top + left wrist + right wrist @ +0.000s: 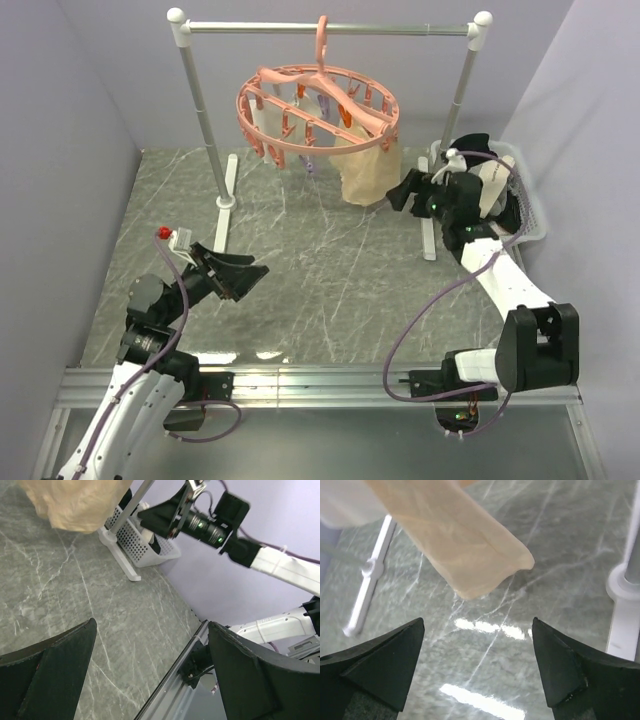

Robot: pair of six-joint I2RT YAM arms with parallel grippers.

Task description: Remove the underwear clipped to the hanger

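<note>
The salmon-pink ring hanger (318,108) hangs by its hook from the silver rail, with several small clips dangling. A cream-beige underwear (368,172) is clipped at its right side and hangs down; it also shows in the right wrist view (465,545) and the left wrist view (75,502). A paler piece (266,118) hangs at the ring's left. My right gripper (402,190) is open and empty, just right of the beige piece, which lies ahead of its jaws (477,625). My left gripper (245,270) is open and empty, high over the table (152,630).
The silver rail (330,28) stands on two posts with white feet (226,190). A white basket (525,200) at the right, behind the right arm, holds black and pale garments; it also shows in the left wrist view (145,542). Lilac walls close in both sides.
</note>
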